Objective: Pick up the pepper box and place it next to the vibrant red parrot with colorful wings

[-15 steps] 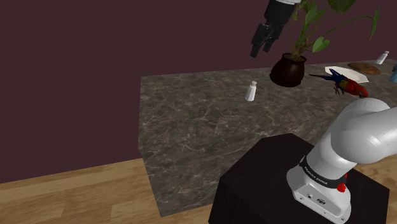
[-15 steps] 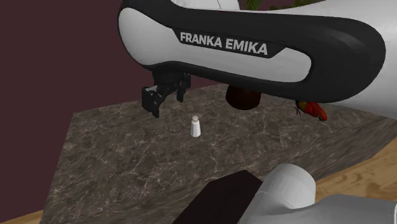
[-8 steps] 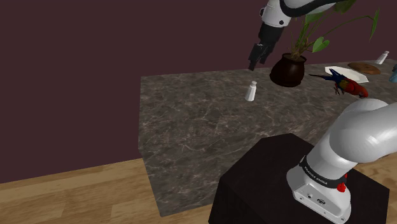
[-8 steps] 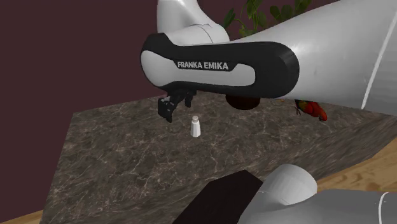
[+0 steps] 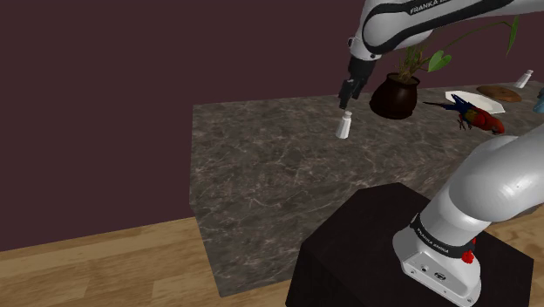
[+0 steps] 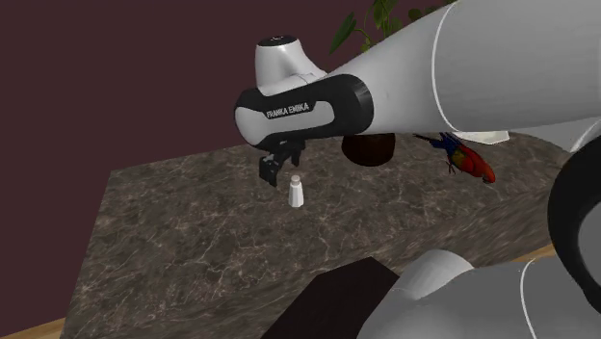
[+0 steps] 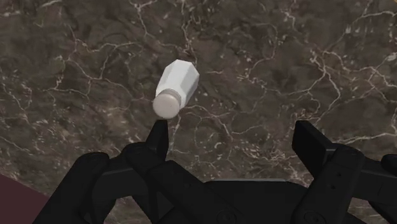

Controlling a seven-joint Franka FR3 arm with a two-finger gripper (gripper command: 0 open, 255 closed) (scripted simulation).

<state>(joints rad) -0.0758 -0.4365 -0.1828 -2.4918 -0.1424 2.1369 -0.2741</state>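
Pepper box (image 5: 344,126) upright beneath wide-spread gripper (image 7: 232,130)

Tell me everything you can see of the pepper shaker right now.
The pepper shaker is a small plain white bottle with faceted sides and a rounded, slightly greyer cap. It stands upright on the dark marbled counter, apart from the other things. The open gripper hovers just above it, one finger close to the cap, apparently not touching.

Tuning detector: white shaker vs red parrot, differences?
The white faceted shaker is plain, one colour; the red parrot figure has dark blue wings. The shaker stands upright close under the open black claw; the parrot is apart, beside the dark round plant pot. Both sit on the dark marbled counter.
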